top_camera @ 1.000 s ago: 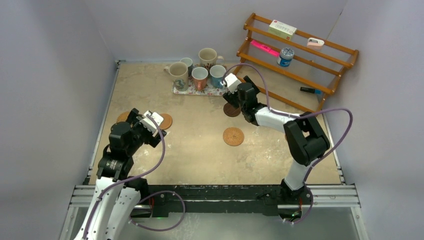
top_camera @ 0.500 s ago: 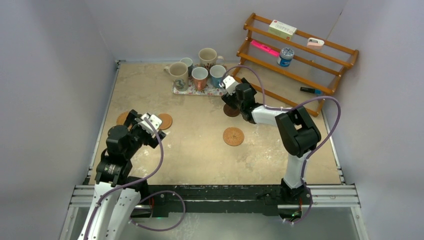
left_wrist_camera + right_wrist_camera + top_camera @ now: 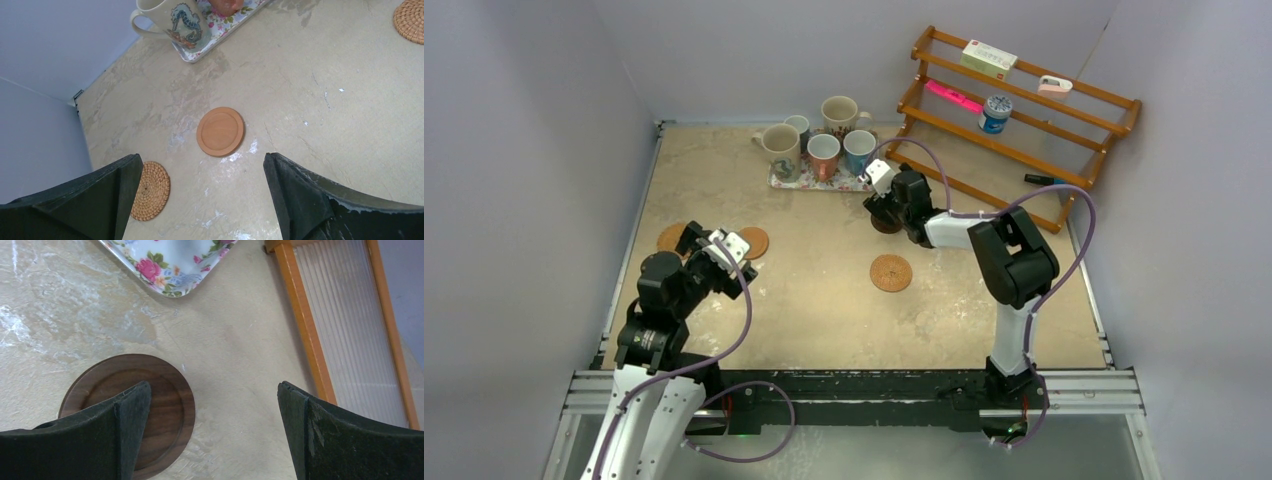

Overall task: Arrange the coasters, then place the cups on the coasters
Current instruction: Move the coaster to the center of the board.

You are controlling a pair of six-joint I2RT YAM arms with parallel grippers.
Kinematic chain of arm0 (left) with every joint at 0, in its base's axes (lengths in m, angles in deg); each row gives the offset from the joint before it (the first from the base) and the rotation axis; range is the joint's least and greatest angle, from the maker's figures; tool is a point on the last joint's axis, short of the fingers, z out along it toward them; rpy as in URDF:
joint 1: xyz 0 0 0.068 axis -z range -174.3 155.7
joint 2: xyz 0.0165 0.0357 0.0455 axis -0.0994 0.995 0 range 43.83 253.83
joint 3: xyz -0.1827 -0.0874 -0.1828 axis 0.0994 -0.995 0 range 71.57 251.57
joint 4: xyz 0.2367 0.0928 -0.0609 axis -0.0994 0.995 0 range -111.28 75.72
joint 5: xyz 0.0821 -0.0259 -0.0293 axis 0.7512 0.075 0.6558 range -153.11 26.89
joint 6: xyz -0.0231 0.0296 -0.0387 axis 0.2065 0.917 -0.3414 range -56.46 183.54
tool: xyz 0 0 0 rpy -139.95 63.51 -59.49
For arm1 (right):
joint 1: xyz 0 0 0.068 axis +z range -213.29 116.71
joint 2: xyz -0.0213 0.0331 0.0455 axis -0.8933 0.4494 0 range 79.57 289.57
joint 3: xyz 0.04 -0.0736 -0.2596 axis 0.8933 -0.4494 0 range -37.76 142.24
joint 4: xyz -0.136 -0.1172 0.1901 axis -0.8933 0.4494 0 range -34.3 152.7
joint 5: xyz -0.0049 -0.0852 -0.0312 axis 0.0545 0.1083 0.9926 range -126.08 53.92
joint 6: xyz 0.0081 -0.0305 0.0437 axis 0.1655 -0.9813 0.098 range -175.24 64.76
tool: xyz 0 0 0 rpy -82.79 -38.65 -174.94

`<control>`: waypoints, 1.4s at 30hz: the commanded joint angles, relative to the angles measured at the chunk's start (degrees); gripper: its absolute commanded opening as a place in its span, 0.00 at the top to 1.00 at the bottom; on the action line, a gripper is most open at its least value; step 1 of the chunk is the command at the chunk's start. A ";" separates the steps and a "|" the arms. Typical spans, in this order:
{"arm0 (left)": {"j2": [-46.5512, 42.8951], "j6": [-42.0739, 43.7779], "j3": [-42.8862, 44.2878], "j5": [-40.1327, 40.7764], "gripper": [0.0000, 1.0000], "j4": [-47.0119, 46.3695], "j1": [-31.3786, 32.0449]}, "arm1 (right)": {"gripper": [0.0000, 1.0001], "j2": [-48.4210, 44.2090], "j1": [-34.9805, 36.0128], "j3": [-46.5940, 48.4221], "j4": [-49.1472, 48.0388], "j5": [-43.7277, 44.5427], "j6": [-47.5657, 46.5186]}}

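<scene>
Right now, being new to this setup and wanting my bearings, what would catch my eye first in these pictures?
Five mugs cluster at a floral tray by the far edge of the table, next to an orange wooden rack in the right corner. Nearer, bare coasters lie scattered: a woven coaster mid-table, a dark wooden coaster at the open right gripper, and a smooth tan coaster ahead of the open left gripper.

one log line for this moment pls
left gripper: open, near round light wooden coaster | right gripper: open, above round dark wooden coaster | ceramic mugs: none on coasters
</scene>
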 commanded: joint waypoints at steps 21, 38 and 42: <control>-0.86 -0.81 -0.93 1.57 0.00 -1.98 -0.42 | 0.03 -3.15 10.72 -4.53 14.64 -4.67 -4.11; -1.15 -0.83 -0.93 2.28 0.00 -2.00 -0.42 | 0.02 0.71 17.81 4.06 22.88 -10.83 -2.83; -1.30 -0.82 -0.93 2.41 0.00 -2.00 -0.42 | 0.02 3.22 18.69 7.49 24.35 -10.42 -2.14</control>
